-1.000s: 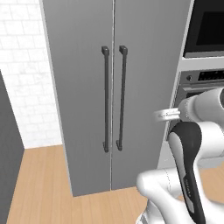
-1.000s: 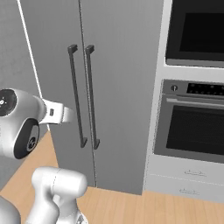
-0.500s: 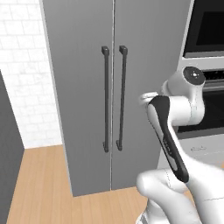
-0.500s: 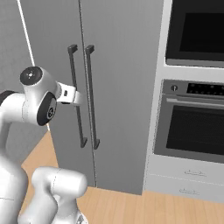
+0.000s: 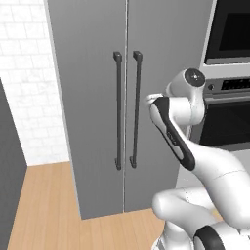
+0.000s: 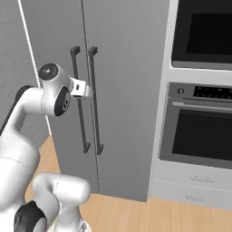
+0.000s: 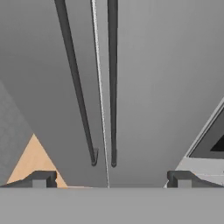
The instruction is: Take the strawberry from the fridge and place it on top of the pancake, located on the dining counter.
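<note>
Strawberry: unseen, presumably behind the closed fridge [image 5: 97,97] doors.
Gripper [image 6: 86,89]: my jaws spread wide, holding nothing.
Relation: handles [image 7: 112,83] dead ahead, long axis vertical, near the doors' meeting edges.

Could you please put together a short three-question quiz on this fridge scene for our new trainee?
1. True or false: both doors of the fridge are closed.
2. The pincer is: A) open and holding nothing, B) shut on a handle, C) holding a berry.
3. Which appliance stands beside the fridge, on its right in both base views?

Key: 1 true. 2 A; in the hand view its fingertips stand wide apart, short of the two dark handles. 3 the built-in oven.
</note>
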Available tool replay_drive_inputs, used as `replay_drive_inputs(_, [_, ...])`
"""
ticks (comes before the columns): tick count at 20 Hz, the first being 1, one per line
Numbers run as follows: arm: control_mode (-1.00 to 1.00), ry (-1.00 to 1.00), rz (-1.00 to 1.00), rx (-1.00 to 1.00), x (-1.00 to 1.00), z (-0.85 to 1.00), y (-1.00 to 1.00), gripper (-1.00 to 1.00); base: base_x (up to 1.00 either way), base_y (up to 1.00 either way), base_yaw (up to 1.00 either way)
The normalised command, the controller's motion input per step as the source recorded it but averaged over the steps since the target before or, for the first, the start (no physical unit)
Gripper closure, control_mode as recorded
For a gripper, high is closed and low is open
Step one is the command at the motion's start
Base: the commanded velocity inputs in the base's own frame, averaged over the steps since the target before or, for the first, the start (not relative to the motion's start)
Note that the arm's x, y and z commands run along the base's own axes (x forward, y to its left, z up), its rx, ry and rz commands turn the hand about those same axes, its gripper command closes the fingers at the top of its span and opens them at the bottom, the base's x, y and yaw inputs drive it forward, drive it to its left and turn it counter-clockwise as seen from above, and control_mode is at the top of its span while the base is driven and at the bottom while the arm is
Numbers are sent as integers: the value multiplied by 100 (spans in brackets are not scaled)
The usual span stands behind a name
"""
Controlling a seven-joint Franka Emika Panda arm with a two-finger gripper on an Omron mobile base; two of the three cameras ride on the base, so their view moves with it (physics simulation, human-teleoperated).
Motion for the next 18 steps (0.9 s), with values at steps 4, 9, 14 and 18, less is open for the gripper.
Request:
replay_drive_inputs(4, [-100, 12, 0, 0, 87, -6, 7, -100, 0, 0, 0])
replay_drive_inputs(9, [-100, 5, 0, 0, 64, 0, 2, -100, 0, 0, 0])
replay_drive_inputs(14, [-100, -6, 0, 0, 47, -12, 5, -100, 0, 0, 0])
replay_drive_inputs(18, [-100, -1, 0, 0, 65, -19, 5, -100, 0, 0, 0])
